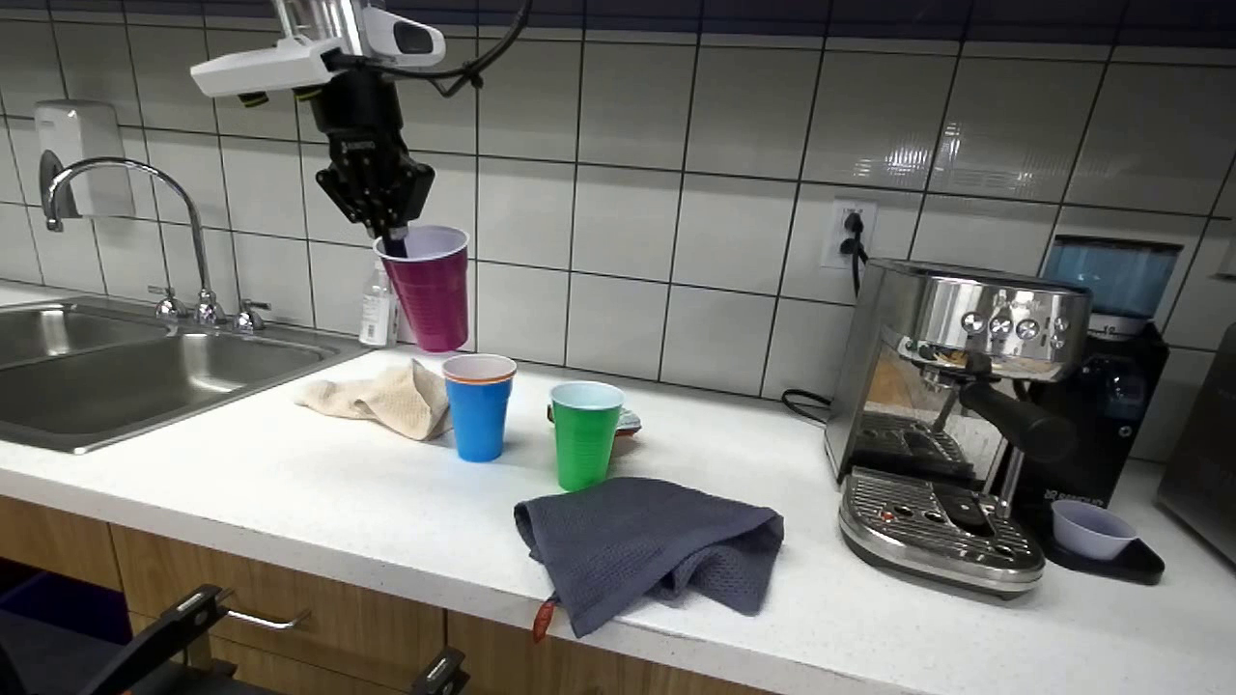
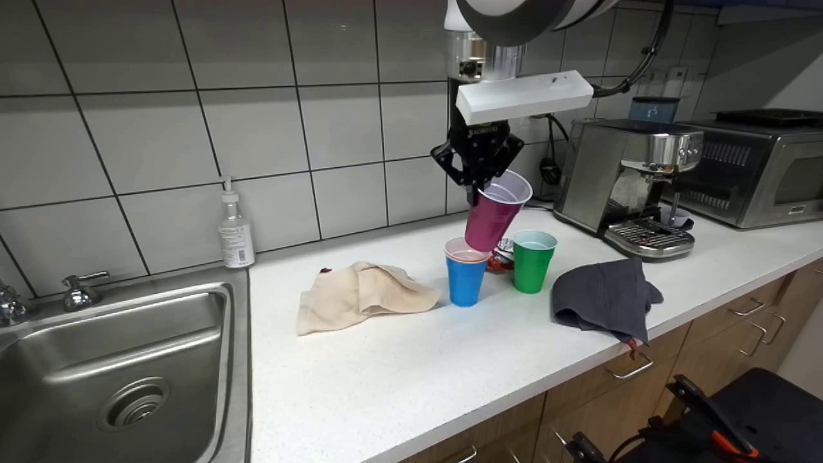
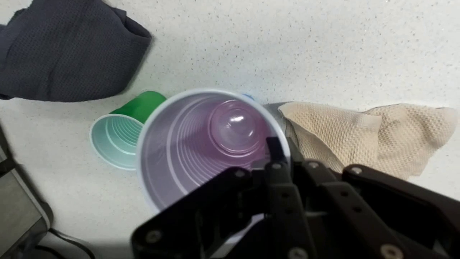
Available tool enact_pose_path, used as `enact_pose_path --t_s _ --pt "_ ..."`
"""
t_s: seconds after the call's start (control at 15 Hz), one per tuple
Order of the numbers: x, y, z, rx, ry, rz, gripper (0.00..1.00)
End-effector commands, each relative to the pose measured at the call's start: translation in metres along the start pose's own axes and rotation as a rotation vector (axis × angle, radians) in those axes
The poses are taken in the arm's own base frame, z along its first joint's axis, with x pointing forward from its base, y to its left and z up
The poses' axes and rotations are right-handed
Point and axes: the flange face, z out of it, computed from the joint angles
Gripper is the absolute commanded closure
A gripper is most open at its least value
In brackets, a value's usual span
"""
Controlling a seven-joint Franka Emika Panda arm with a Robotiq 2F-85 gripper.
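Note:
My gripper (image 1: 390,243) is shut on the rim of a magenta cup (image 1: 433,299), one finger inside and the other outside the wall. The cup hangs in the air, slightly tilted, its white interior visible in the wrist view. Below it on the counter stands a blue cup (image 2: 465,283) with an orange rim showing inside its top, as if another cup is nested there. In the wrist view the magenta cup hides nearly all of the blue one. A green cup (image 1: 587,444) stands upright beside the blue cup; it is to the right of the held cup (image 3: 201,151).
A beige cloth (image 2: 360,299) lies beside the blue cup, and a dark cloth (image 1: 657,541) near the counter's front edge. A red packet (image 2: 500,257) sits behind the cups. Also here are an espresso machine (image 1: 966,328), a sink (image 2: 238,360), a pump bottle (image 2: 236,238) and the tiled wall.

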Motion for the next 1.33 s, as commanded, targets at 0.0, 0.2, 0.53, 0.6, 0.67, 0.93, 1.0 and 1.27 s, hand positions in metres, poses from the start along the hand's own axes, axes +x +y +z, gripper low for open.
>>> enact_pose_path --t_s 0.0,0.2,0.53,0.6,0.67,0.93,1.0,1.27 --pt "0.019 0.001 -0.005 0.003 0.015 0.007 0.99" --pt "0.029 0.002 -0.002 0.0 0.015 0.017 0.99" --pt "0.045 0.008 0.003 0.004 0.001 0.043 0.99" --pt "0.047 0.012 0.002 0.0 0.006 0.048 0.99" --pt "0.049 0.014 0.003 0.0 0.004 0.052 0.99" --pt "0.057 0.015 0.009 0.003 -0.001 0.066 0.99" --pt "0.059 0.015 0.011 0.004 -0.003 0.067 0.99" --pt "0.067 0.012 0.02 0.007 -0.014 0.072 0.99"
